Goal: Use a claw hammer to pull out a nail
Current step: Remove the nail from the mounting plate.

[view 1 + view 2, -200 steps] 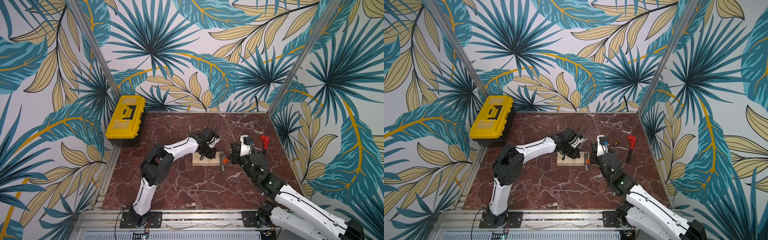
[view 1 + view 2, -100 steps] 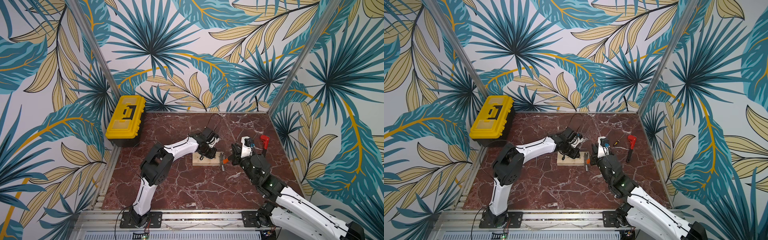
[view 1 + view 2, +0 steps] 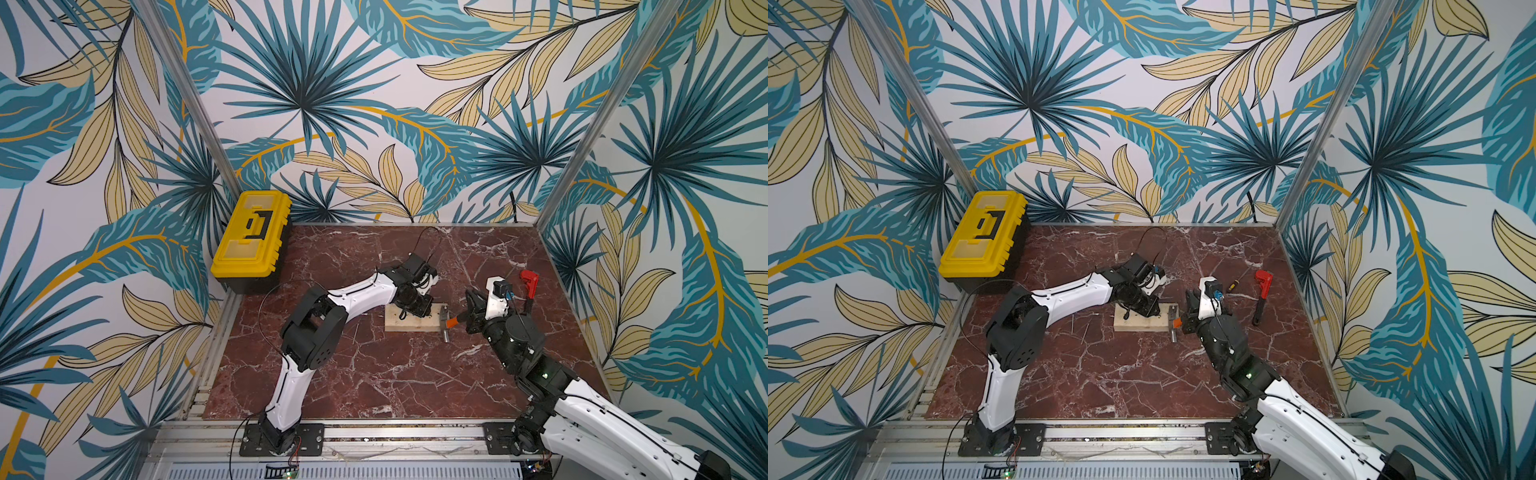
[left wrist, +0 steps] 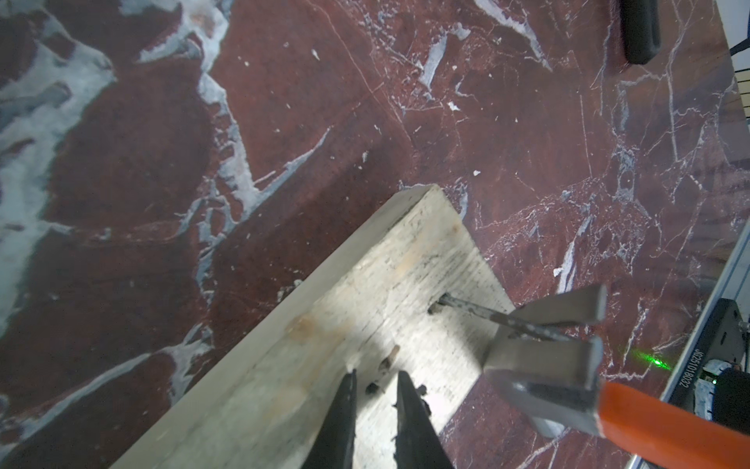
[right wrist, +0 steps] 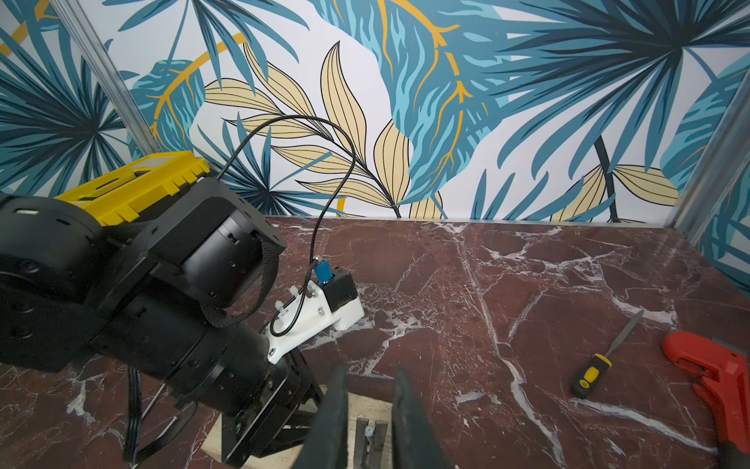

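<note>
Claw hammer [image 4: 544, 365]: steel head, orange shaft, forked claw hooked round a tilted nail [image 4: 479, 310] at the end of the wooden block [image 4: 324, 345] on the bench [image 3: 374, 374]. Hammer, block and left arm are about where they were a second ago; the right arm has shifted a little to the right and toward the front. Right fingers [image 5: 332, 414] clamped on the hammer's shaft. Left fingers [image 4: 345, 422] slightly apart, holding nothing, tips down on the block.

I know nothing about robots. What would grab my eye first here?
Bold palm-leaf wallpaper covers the walls, and a bright yellow toolbox sits at the far left corner of the red marble table. Mid-table, a claw hammer, held by the jaws of the right arm, hooks a nail sticking from a wooden block.
</note>
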`<state>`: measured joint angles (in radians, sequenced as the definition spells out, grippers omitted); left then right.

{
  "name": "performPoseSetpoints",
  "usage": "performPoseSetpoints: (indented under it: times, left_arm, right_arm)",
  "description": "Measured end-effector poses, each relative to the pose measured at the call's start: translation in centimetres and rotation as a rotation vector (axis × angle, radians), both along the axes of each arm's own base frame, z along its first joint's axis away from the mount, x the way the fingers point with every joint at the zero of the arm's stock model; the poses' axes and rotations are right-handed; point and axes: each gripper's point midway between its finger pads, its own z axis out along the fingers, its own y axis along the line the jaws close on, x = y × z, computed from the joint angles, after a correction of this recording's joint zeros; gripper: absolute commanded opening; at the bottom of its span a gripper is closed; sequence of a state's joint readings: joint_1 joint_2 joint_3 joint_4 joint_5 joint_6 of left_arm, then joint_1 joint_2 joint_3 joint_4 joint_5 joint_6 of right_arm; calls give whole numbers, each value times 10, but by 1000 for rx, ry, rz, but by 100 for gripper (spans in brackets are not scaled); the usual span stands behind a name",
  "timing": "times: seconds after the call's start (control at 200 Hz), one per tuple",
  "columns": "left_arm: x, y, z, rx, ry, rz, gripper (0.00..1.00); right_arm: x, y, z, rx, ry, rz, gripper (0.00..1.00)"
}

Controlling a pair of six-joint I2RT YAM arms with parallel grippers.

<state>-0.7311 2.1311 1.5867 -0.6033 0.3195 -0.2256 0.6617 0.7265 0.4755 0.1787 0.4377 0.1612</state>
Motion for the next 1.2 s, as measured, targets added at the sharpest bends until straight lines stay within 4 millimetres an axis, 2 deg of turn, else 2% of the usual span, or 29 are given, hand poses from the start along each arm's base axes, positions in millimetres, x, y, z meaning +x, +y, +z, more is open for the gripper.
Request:
performPoseSetpoints:
  times: [1.202]
  left_arm:
    - [0, 0, 0, -17, 20, 1, 21]
  right_arm:
    - [-10, -7, -4, 15, -4, -1, 0]
